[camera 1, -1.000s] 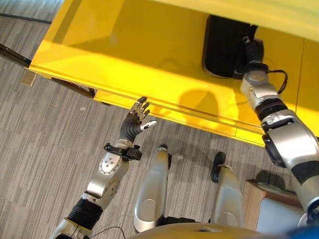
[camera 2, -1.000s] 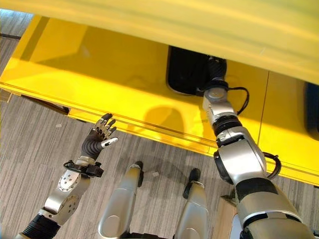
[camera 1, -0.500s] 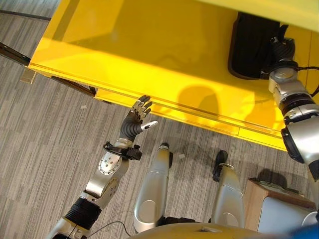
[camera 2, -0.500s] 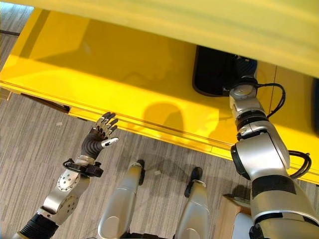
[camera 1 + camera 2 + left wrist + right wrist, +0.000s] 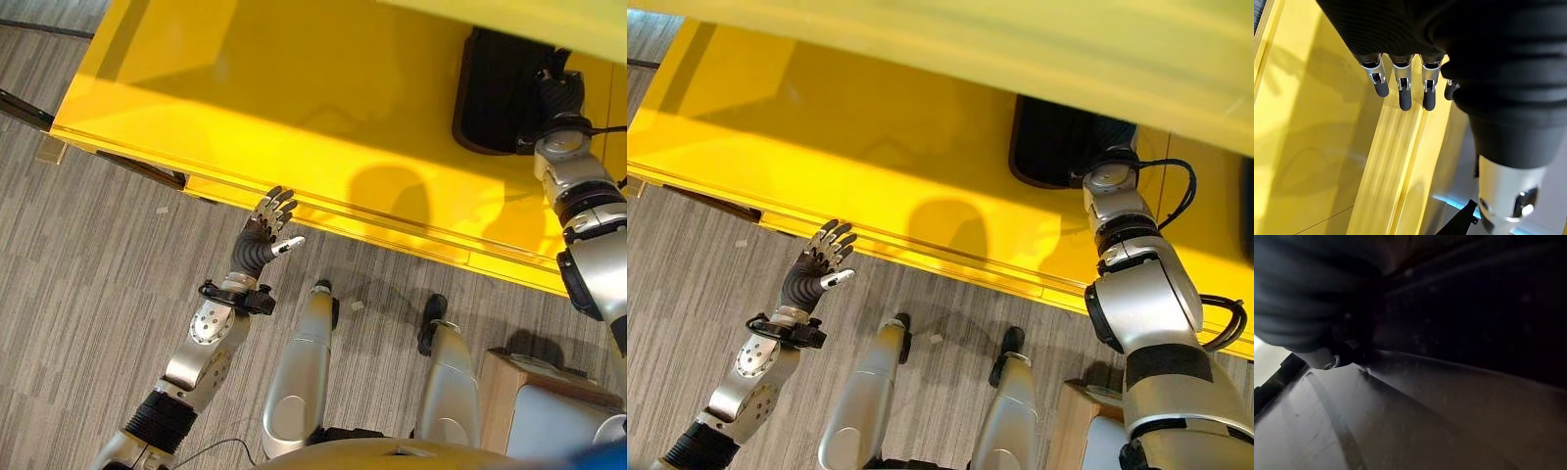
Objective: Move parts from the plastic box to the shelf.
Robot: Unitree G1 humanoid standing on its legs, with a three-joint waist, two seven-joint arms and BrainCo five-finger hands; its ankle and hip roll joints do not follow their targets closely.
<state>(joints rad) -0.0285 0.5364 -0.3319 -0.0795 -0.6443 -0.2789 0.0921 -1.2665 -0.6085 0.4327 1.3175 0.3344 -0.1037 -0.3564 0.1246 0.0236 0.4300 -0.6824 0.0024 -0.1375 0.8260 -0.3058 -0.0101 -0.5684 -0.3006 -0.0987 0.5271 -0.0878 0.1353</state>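
A black part lies on the yellow shelf, far right under the upper board. My right hand is pressed against the part's right side, and its fingers are hidden behind it. Up close in the right wrist view there is only the part's dark surface beside the hand's cover. My left hand hovers at the shelf's front edge, open and holding nothing. Its straight fingers point over the yellow surface.
A second yellow board overhangs the shelf from above. A wooden-edged stand with a grey box sits on the carpet at my lower right. Grey carpet lies before the shelf.
My right hand and the black part have slid to the right along the shelf, mostly in the first half second. The left hand has hardly moved.
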